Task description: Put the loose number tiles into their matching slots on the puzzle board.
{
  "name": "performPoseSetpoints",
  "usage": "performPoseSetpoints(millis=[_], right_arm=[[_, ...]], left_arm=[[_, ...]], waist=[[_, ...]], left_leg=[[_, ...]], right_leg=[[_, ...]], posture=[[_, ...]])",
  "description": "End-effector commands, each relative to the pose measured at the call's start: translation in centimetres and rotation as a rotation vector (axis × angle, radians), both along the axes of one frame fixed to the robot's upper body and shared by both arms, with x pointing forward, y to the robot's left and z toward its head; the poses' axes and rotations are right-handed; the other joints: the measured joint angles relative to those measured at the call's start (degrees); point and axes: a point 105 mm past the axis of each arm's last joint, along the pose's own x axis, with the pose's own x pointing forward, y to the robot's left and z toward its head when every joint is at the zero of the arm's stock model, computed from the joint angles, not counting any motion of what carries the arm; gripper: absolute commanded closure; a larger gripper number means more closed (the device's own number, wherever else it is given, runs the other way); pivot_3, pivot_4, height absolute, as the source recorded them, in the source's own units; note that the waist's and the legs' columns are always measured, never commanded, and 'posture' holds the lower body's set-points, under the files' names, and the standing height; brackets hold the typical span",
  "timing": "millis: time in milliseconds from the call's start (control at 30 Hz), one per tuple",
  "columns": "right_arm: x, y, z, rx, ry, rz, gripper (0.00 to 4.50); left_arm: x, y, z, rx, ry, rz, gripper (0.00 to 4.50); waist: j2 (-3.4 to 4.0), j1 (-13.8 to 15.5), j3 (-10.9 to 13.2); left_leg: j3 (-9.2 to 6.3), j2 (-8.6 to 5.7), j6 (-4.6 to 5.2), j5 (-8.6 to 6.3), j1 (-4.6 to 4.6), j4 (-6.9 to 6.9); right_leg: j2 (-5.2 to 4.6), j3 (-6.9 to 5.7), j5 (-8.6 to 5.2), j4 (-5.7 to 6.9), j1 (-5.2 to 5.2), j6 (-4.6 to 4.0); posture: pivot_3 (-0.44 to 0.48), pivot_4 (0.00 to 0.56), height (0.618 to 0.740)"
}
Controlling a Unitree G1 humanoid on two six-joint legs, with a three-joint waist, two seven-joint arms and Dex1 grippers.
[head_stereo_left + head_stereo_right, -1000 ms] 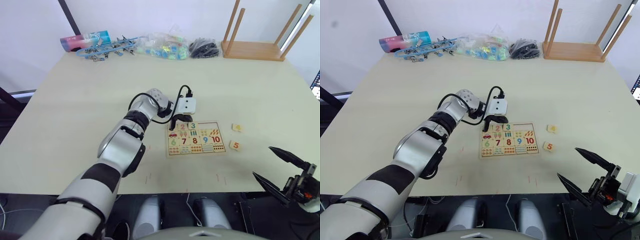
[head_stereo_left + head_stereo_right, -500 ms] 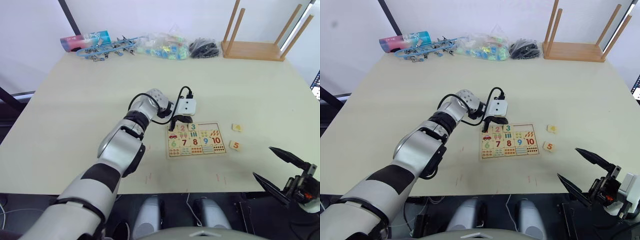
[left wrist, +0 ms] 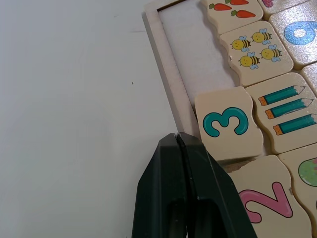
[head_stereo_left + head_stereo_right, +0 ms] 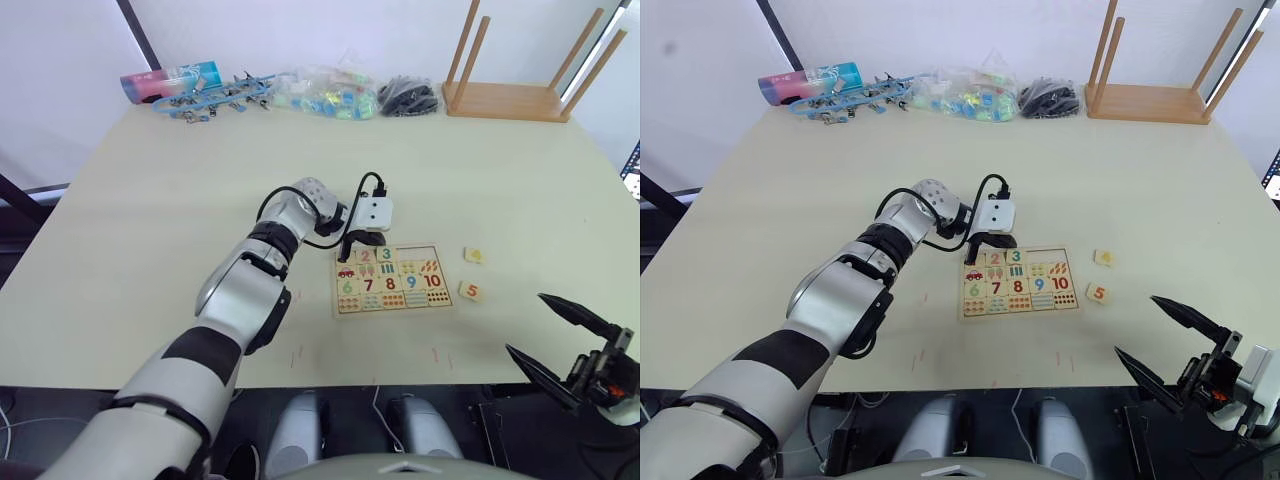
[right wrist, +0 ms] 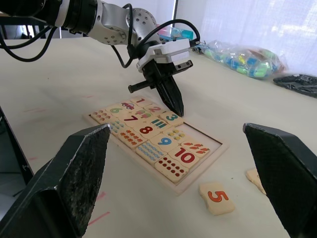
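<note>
The flat pale-wood puzzle board (image 4: pixel 392 277) with its thin raised frame lies on the table. In its upper row the red 1, the tile with digit 2 (image 3: pixel 265 201) and the green 3 tile (image 3: pixel 228 124) already sit in place. The two plain square slots (image 3: pixel 195 54) beside the 3, at the board's right end, are empty.

The left gripper (image 3: pixel 177 138) has its two black fingers pressed together, holding nothing. Its tip stands at the far frame edge of the board, just beside the corner of the green 3 tile.

The two remaining loose tiles lie on the table to the right of the board. The small square tile with yellow 4 (image 4: pixel 475 255) is just off the board's right edge, and the one with orange 5 (image 4: pixel 469 291) is a little nearer to the robot. Both lie flat, digit up.

The right gripper (image 4: pixel 548 336) hovers low past the near table edge with its fingers spread wide and empty. It is clearly the nearer arm to both tiles, which lie ahead of it and slightly to its left, so the next pick probably belongs to it, and the 5 is closest.
</note>
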Motion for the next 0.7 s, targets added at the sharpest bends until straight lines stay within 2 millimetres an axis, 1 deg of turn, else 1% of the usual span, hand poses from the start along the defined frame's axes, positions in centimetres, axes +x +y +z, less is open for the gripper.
performPoseSetpoints(millis=[33,267,567,700], right_arm=[[-0.1,-0.1,0.3,-0.01,-0.015,0.006,0.0],[-0.1,0.0,0.4,-0.01,-0.015,0.006,0.0],[-0.1,0.0,0.4,-0.011,-0.014,0.007,0.0],[-0.1,0.0,0.4,-0.012,-0.015,0.007,0.0]], left_arm=[[0.1,-0.6,0.9,-0.045,-0.016,-0.01,4.45],[0.0,-0.6,1.0,-0.047,-0.01,-0.02,4.45],[-0.7,-0.2,0.1,-0.014,0.022,-0.056,4.45],[-0.8,-0.2,0.1,-0.02,0.025,-0.061,4.45]], waist=[[0.0,0.0,0.0],[0.0,0.0,0.0],[0.0,-0.01,0.0],[0.0,0.02,0.0]], left_leg=[[0.0,0.0,0.0,0.0,0.0,0.0],[0.0,0.0,0.0,0.0,0.0,0.0],[0.0,0.0,0.0,0.0,0.0,0.0],[0.0,0.0,0.0,0.0,0.0,0.0]], right_leg=[[0.0,0.0,0.0,0.0,0.0,0.0],[0.0,0.0,0.0,0.0,0.0,0.0],[0.0,0.0,0.0,0.0,0.0,0.0],[0.0,0.0,0.0,0.01,0.0,0.0]], posture=[[0.0,0.15,0.737],[0.0,0.15,0.737],[0.0,0.15,0.737],[0.0,0.15,0.737]])
